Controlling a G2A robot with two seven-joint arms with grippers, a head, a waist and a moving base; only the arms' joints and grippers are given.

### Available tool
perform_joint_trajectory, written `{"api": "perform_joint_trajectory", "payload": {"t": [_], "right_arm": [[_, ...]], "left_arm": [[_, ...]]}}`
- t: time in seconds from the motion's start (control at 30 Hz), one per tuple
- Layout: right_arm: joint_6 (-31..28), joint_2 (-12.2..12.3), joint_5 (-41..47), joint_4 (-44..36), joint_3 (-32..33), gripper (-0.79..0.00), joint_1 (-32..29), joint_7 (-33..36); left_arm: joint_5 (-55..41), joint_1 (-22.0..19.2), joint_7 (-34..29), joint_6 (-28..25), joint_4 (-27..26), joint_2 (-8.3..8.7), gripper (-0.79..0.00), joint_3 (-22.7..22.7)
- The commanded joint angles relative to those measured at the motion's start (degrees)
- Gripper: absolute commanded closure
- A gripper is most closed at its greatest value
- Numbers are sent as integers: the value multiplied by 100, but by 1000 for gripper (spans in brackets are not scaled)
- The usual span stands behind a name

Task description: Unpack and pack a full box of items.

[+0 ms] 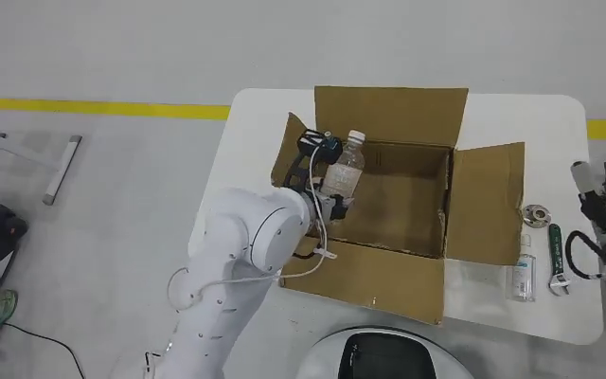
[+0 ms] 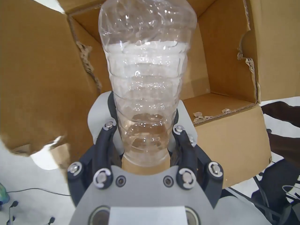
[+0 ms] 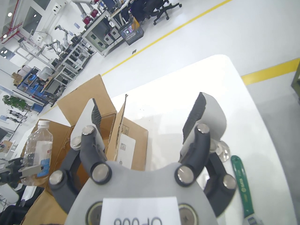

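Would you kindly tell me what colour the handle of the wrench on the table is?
Green. The wrench handle shows best in the right wrist view.

Box (image 1: pixel 402 204) top open: you've room to enter fr. above. Obst.: flaps (image 1: pixel 390 114) round opening; bottle (image 1: pixel 343 171) in left gripper (image 1: pixel 328 187) at its left wall.

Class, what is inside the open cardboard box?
Bare cardboard floor shows inside the box; no items visible. The bottle, held over its opening, covers part of the floor beneath.
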Motion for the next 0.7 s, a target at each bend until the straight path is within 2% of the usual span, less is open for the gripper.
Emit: {"api": "perform_joint_trajectory", "payload": {"t": [0.0, 0.13, 0.6, 0.67], "right_arm": [[10, -3, -30, -12, 130, -785, -51, -84], [47, -10, -213, -4, 261, -785, -152, -225], [-1, -37, -887, 309, 41, -785, -149, -834], [35, -42, -942, 353, 3, -785, -138, -861]], "left_arm": [[-130, -3, 1, 156, 159, -32, 0, 162], [-337, -52, 6, 442, 619, -96, 0, 380], [-337, -52, 6, 442, 619, -96, 0, 380], [-383, 99, 278, 538, 722, -102, 0, 377]]}}
